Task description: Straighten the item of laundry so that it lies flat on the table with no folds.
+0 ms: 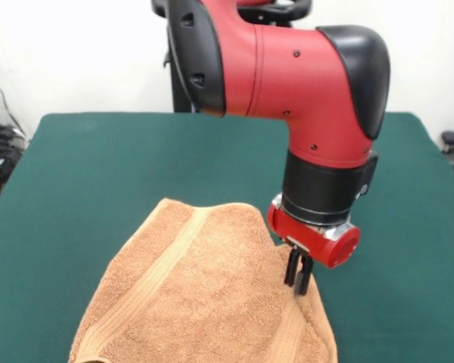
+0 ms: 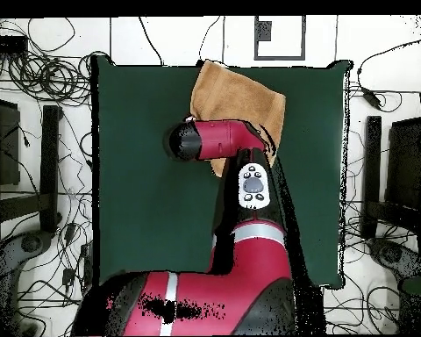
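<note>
While the fuzzy orange-tan terry towel [image 1: 204,295] lies rumpled at the near edge of the big dark green felt table [image 1: 98,166], my red gripper [image 1: 299,274] comes down on its right edge. My fingers look pressed together, maybe pinching cloth. Most of the towel spreads left of my gripper, and bare table lies beyond.

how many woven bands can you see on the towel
2. One band runs diagonally across the towel's left part; another lies below the fingers near its right edge. Folds may hide more.
</note>
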Tool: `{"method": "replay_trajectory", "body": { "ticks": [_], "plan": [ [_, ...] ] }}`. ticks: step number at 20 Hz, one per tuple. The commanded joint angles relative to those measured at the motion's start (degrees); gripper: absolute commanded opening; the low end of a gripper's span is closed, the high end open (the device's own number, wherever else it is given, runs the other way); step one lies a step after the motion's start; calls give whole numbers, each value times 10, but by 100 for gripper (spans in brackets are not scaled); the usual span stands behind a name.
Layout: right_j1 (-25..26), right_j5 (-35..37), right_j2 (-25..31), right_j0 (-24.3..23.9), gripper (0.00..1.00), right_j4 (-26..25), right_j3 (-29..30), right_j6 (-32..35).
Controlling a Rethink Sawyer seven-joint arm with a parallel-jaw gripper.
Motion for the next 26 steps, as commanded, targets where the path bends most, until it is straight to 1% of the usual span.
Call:
{"method": "replay_trajectory", "body": {
  "ticks": [1,9,13,19,23,26],
  "plan": [
    [33,17,-28,54,0,-15,99,54],
    [19,-9,-41,53,0,-4,142,54],
    [17,-7,-49,53,0,-1,146,51],
    [20,0,-32,29,0,-1,125,15],
    [29,-5,-31,28,0,1,110,20],
    [44,-14,-43,37,0,-4,87,31]
  ]
}}
